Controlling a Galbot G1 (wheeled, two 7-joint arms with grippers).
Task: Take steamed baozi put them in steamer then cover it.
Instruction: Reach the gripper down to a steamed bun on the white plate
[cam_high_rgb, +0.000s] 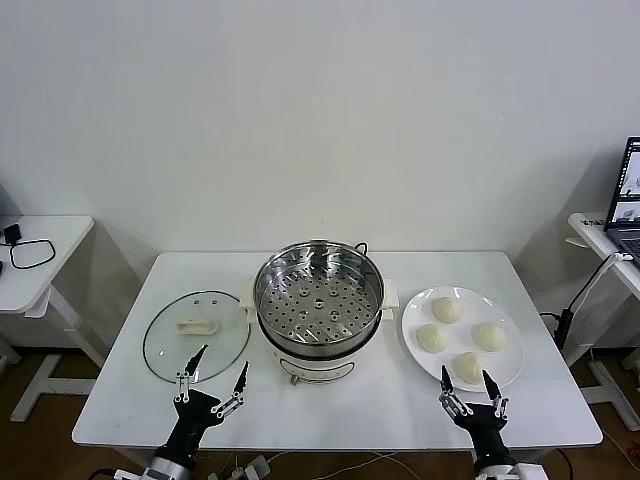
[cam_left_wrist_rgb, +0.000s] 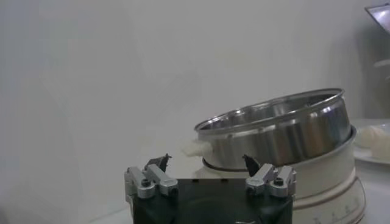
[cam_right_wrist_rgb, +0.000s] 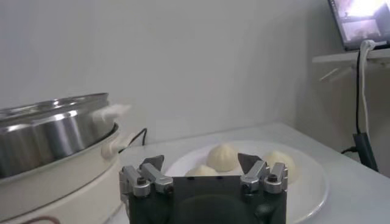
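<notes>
no writing i can read anywhere. my left gripper (cam_high_rgb: 213, 372) and right gripper (cam_high_rgb: 466, 385) both gape wide, holding nothing. four steamed baozi (cam_high_rgb: 447, 309) sit on a white plate (cam_high_rgb: 419, 310) just beyond my right jaws; the cover (cam_high_rgb: 196, 334) lies flat before my left; the steamer (cam_high_rgb: 318, 298) stands between them, uncovered.

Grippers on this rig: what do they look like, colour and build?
Both match. The left gripper and right gripper each have a black body on a black wrist, with silver metal knuckle blocks fastened by dark screws. From these, two slim fingers taper to dark pointed tips. No markings are visible; light cables trail below the left arm.
</notes>
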